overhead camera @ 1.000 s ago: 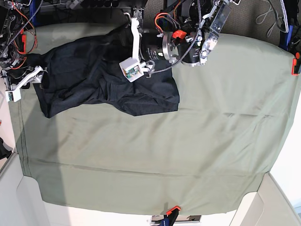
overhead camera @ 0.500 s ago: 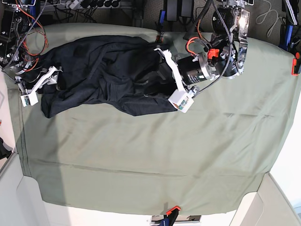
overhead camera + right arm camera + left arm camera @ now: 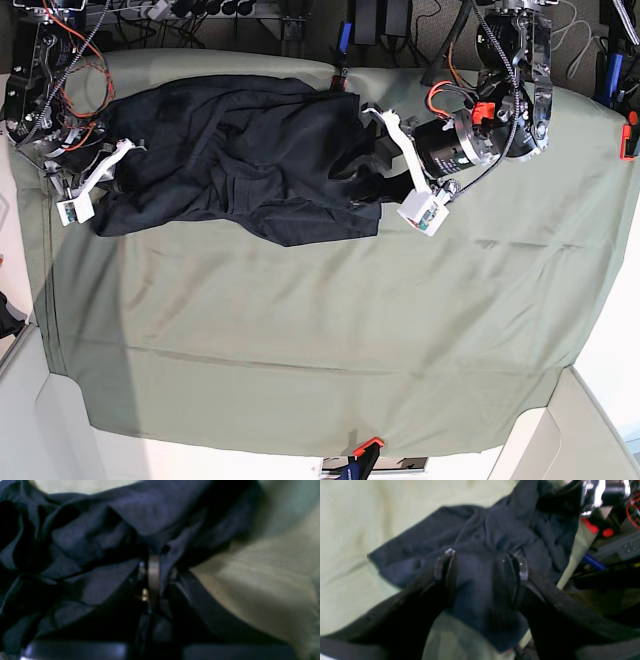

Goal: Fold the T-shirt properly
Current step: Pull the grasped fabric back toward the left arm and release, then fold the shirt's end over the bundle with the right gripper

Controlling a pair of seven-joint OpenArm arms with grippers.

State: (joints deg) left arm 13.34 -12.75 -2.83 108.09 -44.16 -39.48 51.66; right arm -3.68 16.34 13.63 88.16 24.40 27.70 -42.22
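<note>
1. Work surface: sage-green table cloth spread flat across the table, clamps at the edges, wiring and hardware along the far side.
2. T-shirt: bunched and creased on the far part of the cloth, toward the side of the right arm; not yet laid flat, no clean fold visible.
3. Right gripper: closing on a gathered edge of the dark fabric, jaws almost together with knit between them. Wide apart half a second before; closure almost completed.
4. Left gripper: jaws spread apart with the fabric lying below the empty fingers; no pinch visible, so grasp not confirmed.
5. Change over the last second: left arm swung away from above the shirt middle to the opposite edge of the garment; shirt unmoved on that side.
6. Meaning for the task, as a judgement: one end being secured, other end still free. Likely stage: spreading the garment before folding, early in the sequence.
7. Caution: bunched layers may cause capture of more than one layer.
</note>
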